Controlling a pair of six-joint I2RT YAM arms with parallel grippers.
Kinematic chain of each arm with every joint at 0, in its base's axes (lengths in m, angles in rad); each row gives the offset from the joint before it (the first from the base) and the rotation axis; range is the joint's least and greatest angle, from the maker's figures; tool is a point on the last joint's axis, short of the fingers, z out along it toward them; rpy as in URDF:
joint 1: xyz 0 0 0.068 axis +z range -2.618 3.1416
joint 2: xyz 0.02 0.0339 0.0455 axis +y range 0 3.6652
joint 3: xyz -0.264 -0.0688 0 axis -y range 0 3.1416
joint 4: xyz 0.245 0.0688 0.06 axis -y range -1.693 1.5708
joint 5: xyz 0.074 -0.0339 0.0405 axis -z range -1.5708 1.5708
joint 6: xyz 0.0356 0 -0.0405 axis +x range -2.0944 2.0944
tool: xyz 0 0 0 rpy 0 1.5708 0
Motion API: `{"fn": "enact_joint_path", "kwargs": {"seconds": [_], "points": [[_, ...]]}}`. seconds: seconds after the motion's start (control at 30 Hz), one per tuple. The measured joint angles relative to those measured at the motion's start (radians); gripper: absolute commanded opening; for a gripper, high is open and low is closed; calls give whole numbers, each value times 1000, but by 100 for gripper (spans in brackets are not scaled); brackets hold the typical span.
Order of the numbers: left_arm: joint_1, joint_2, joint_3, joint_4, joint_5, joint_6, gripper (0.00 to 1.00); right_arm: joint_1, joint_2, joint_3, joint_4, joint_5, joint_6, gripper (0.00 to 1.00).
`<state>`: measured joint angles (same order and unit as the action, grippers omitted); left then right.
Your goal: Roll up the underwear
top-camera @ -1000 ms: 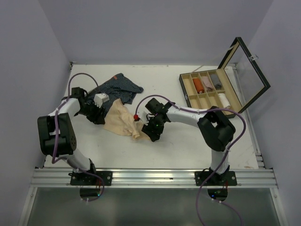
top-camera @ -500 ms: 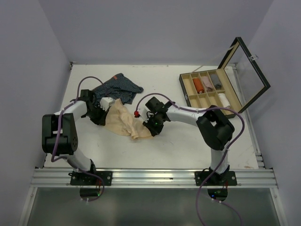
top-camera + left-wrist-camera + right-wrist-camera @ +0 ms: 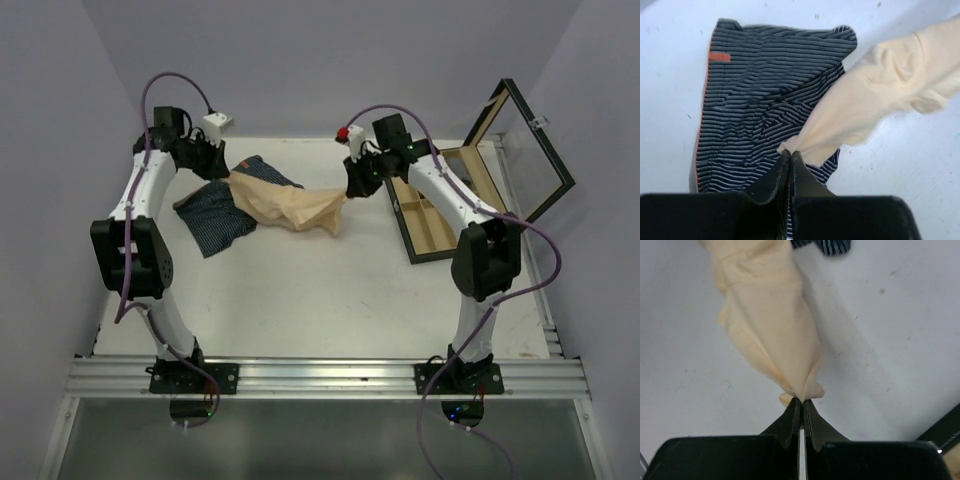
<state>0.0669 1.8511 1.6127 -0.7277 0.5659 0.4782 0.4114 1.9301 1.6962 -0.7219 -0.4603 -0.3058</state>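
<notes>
A sec ago both hands were low on the table w/ the beige underwear bunched between them; now you've got it lifted clear. Your left hand is pinched tight on one corner, your right hand clamped on the opposite end, no gap in either. The cloth hangs stretched between them, its left end above the navy striped underwear lying on the table. Looks like a shake-out: this one's not rolled yet, prob. needs laying flat first.
</notes>
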Motion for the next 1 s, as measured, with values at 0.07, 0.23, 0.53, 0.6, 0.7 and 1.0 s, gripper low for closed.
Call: {"fn": "enact_joint_path", "kwargs": {"seconds": [0.07,0.23,0.53,0.6,0.7,1.0], "points": [[-1,40,114,-10,34,-31,1,-24,16,101,-14,-6,-11,0],[-3,26,217,-48,106,-40,2,-59,-12,200,-45,-54,-51,0],[-5,-288,-274,-231,150,130,12,-17,-227,-289,-140,-88,-108,2],[-5,-282,-366,-257,150,152,34,11,-201,-372,-169,-75,-122,28],[-5,-274,-511,-254,120,145,53,45,-141,-443,-203,-44,-133,50],[-5,-335,-555,-211,101,195,51,43,-135,-350,-273,-45,-208,44]]}}
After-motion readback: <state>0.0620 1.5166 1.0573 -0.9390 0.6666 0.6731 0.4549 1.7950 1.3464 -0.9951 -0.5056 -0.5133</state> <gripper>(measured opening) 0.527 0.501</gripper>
